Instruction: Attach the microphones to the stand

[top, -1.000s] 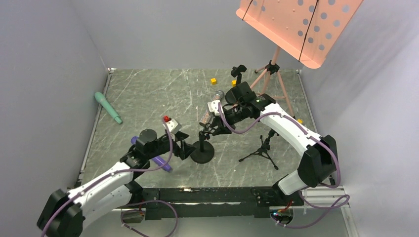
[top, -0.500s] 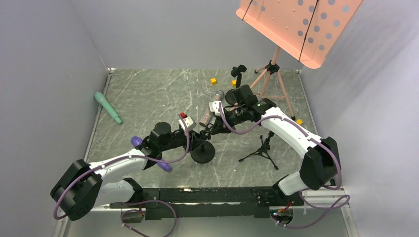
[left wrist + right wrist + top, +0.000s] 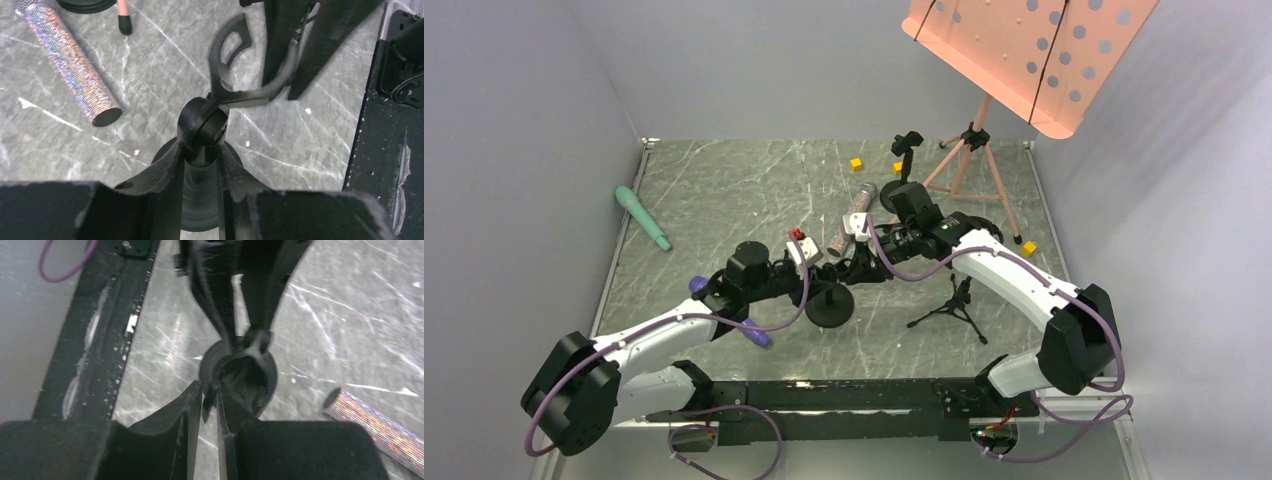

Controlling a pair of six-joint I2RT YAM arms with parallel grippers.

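A black round-based stand [image 3: 829, 308] sits mid-table with a forked clip [image 3: 216, 75] on top. My left gripper [image 3: 821, 272] [image 3: 200, 150] is shut on the stand's post just under the ball joint. From the other side my right gripper [image 3: 856, 268] [image 3: 209, 392] pinches one prong of the clip [image 3: 250, 352]. The glittery microphone [image 3: 861, 197] [image 3: 70, 60] [image 3: 380, 425] lies flat on the table just behind the stand. A teal microphone [image 3: 642, 217] lies far left. Partly under my left arm lies the purple microphone [image 3: 749, 330].
A small black tripod [image 3: 954, 300] stands right of the stand. Another black stand [image 3: 906, 150] is at the back. A pink music stand [image 3: 969, 150] rises at the back right. Yellow cubes [image 3: 856, 163] [image 3: 1029, 247] lie scattered. Grey walls close in on three sides.
My left arm swung right to the stand and shut on its post. My right gripper dropped slightly toward the clip and narrowed onto a prong.
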